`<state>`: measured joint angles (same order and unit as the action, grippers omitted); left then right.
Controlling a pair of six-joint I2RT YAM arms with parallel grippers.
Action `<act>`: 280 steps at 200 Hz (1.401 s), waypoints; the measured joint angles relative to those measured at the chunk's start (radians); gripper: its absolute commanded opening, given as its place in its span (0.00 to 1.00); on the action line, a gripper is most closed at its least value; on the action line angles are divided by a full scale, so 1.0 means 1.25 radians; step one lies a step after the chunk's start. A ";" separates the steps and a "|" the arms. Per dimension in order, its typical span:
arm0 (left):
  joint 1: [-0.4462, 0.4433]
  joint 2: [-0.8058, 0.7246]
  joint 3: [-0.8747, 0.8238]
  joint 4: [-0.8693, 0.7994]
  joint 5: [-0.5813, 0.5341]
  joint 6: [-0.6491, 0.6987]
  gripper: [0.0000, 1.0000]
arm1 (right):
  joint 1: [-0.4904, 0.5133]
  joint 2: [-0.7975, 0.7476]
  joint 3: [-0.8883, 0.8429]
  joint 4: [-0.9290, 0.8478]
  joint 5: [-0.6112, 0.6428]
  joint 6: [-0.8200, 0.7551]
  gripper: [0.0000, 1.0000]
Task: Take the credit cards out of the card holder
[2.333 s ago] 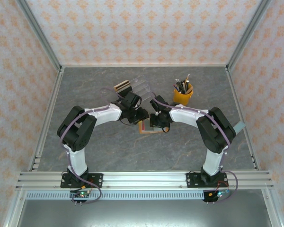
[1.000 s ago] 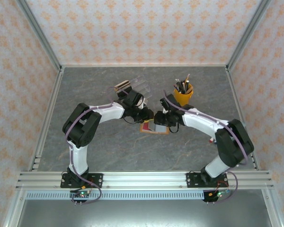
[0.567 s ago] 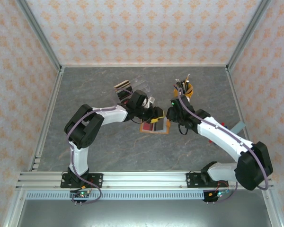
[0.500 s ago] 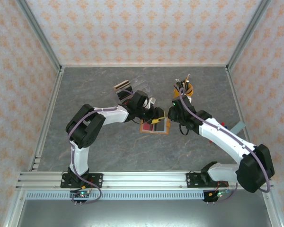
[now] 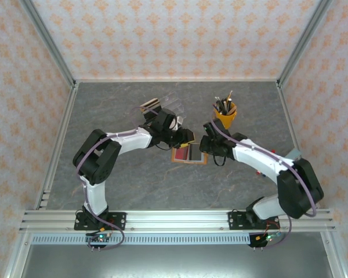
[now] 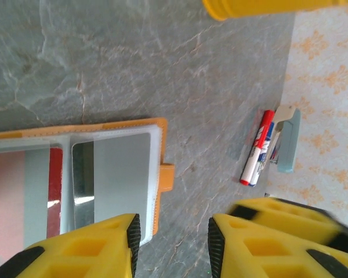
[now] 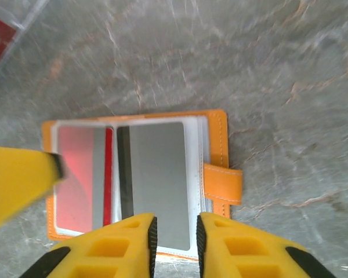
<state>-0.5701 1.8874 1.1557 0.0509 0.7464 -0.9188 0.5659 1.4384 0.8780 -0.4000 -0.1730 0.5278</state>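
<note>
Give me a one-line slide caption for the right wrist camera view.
Open orange card holder on the grey table, red card and grey card showing, right pincer open over its edge.

The top camera overlooks the whole worktop [image 5: 133,179] from above its near edge; both wrist cameras look closely down on the shared card holder [image 7: 223,183].

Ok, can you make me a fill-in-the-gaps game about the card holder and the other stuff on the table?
1. The card holder lies ____ on the table, so its cards show.
2. Its rim and its strap are both ____.
3. The pens stand in a ____ cup.

Missing words: open; orange; yellow.
</note>
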 measured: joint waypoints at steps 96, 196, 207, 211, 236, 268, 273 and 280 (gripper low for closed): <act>0.000 0.049 -0.005 -0.035 -0.009 -0.001 0.36 | 0.000 0.161 0.024 0.015 -0.048 0.033 0.14; 0.000 0.089 0.004 -0.034 0.012 0.000 0.34 | -0.005 0.177 0.033 0.018 -0.058 0.039 0.15; 0.000 0.093 0.009 -0.032 0.019 0.000 0.33 | -0.007 0.178 0.033 0.019 -0.061 0.039 0.14; 0.000 0.095 0.009 -0.031 0.020 0.000 0.33 | -0.007 0.178 0.033 0.019 -0.062 0.039 0.14; 0.000 0.101 0.014 -0.030 0.027 0.001 0.32 | -0.010 0.179 0.033 0.019 -0.067 0.042 0.14; 0.000 0.104 0.018 -0.029 0.028 0.004 0.31 | -0.011 0.179 0.033 0.019 -0.069 0.045 0.14; 0.000 0.104 0.019 -0.029 0.028 0.004 0.30 | -0.011 0.179 0.033 0.019 -0.069 0.045 0.14; 0.000 0.105 0.019 -0.029 0.028 0.007 0.30 | -0.011 0.179 0.033 0.019 -0.069 0.045 0.14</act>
<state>-0.5697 2.0182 1.1790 0.0151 0.7818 -0.9104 0.5526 1.6615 0.9188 -0.3763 -0.2592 0.5838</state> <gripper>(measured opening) 0.304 0.145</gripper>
